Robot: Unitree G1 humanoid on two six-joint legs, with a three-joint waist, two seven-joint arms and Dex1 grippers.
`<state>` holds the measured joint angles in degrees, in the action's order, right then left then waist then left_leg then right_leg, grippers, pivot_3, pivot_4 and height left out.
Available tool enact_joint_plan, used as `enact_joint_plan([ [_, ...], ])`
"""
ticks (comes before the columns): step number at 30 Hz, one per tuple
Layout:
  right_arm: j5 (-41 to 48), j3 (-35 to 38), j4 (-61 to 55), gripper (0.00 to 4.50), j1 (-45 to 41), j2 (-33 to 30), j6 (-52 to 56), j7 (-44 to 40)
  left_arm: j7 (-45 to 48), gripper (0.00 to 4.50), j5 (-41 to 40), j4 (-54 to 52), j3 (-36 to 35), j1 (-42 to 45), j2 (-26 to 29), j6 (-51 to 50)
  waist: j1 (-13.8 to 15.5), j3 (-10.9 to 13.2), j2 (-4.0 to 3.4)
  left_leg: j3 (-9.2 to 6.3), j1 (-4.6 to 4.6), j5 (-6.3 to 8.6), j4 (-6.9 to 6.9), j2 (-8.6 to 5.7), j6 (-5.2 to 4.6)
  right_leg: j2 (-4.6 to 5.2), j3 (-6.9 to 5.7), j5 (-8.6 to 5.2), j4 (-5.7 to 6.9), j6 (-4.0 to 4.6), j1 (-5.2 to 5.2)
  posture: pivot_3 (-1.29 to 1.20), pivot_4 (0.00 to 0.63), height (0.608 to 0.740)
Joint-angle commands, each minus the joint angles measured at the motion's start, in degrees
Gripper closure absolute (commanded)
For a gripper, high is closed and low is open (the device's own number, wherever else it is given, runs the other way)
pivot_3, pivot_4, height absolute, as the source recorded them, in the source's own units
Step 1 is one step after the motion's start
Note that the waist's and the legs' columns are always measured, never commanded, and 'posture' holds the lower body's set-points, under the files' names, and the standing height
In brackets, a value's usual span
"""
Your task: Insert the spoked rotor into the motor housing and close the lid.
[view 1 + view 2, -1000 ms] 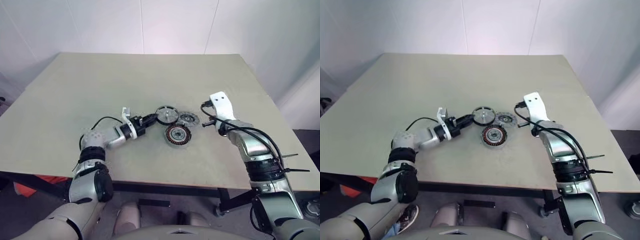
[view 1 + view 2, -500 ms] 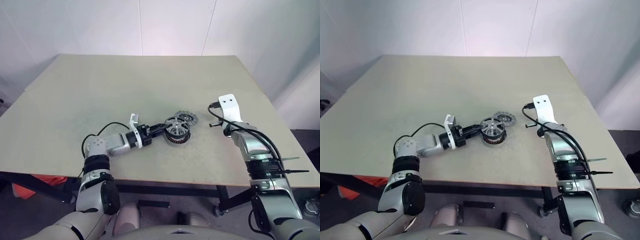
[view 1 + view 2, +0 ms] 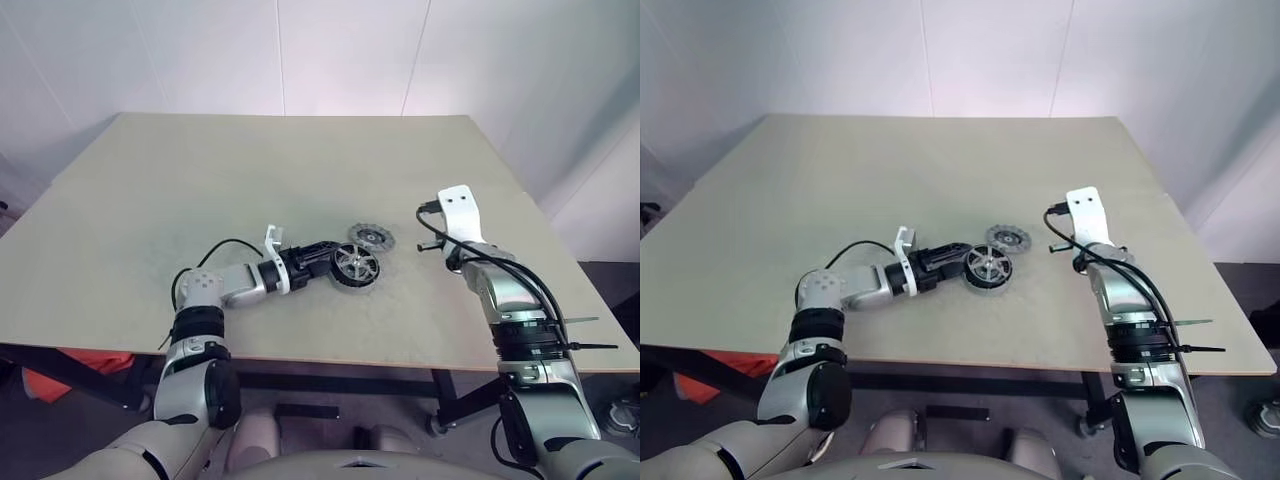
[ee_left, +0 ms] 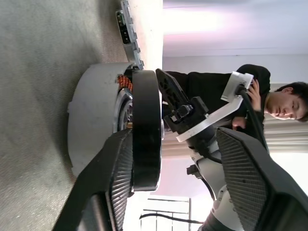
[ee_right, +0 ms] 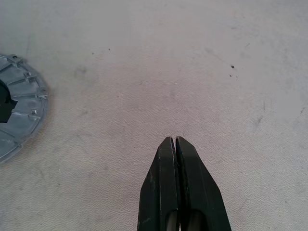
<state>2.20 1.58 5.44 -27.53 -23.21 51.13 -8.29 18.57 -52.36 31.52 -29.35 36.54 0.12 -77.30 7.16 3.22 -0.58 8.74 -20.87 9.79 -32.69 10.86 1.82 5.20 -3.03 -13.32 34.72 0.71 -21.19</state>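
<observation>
Your spoked rotor (image 3: 357,265) now sits on top of the motor housing (image 4: 94,122), near the middle of the tabletop (image 3: 200,180). From the left wrist view its black rim stands proud of the grey shell, so I judge it is resting on the windings and not fully seated. The left claw (image 3: 322,256) is at the rotor's side with its jaws parted: one finger lies against the black rim, the other stands well clear, so nothing is gripped. The right claw (image 5: 174,159) is pinched shut and empty, hovering over bare tabletop near the lid (image 3: 371,237), which lies flat just beyond the housing.

Expect all three parts to be rigid metal, and dense for their size. The rotor's rim looks smooth and may slide between the pads, so take it across the rim, edge to edge, never by the thin silver spokes. If there are magnets inside, it could snap down or tilt as it goes in; press it evenly from above.

The lid is thin and lies flush, which makes it hard to get under. Pinch it across its ribbed edge, where the ribs give some bite, or tip one side up first. The coppery windings are the fragile bit; keep your fingers off them.
</observation>
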Motion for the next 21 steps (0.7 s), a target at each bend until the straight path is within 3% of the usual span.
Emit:
enact_joint_plan([
  [1, 0.5, 0.1, -4.0, 4.50, -0.4, -0.6, -1.4, -2.2, 2.0, 1.81, 0.2, 0.4, -0.8, 2.1, 4.2, 2.5, -0.1, 0.0, 0.00, -0.02, -0.01, -0.01, 0.02, 0.01, 0.02, 0.00, 0.00, 0.00, 0.01, 0.00, -0.03, 0.00, 0.000, 0.740],
  [7, 6.9, -3.4, -15.5, 4.50, 1.6, -0.2, -3.7, -14.4, 3.8, 1.81, 0.1, 1.4, -2.4, 5.8, 10.8, 6.9, 0.0, 0.0, -0.03, -0.08, -0.27, -0.02, 0.18, 0.01, 0.02, -0.09, 0.00, 0.21, 0.00, 0.34, -0.31, 0.00, 0.000, 0.740],
  [11, 11.4, -6.0, -23.3, 4.50, 2.8, 0.9, -1.4, -19.3, 4.6, 1.81, 1.0, 2.2, -2.2, 6.4, 12.2, 9.9, 0.0, 0.0, -0.02, -0.10, -0.27, 0.10, 0.27, -0.01, -0.17, -0.08, 0.01, 0.14, -0.04, 0.26, -0.31, 0.00, 0.000, 0.740],
  [21, 9.6, -12.6, -18.0, 4.50, 9.3, 1.2, -0.2, -19.4, 2.6, 1.81, 1.5, 2.2, -2.6, 4.2, 9.7, 13.8, 0.1, 0.1, 0.14, -0.10, -0.15, 0.12, 0.15, -0.02, -0.19, 0.00, 0.00, 0.07, -0.06, 0.35, -0.07, 0.00, 0.000, 0.740],
])
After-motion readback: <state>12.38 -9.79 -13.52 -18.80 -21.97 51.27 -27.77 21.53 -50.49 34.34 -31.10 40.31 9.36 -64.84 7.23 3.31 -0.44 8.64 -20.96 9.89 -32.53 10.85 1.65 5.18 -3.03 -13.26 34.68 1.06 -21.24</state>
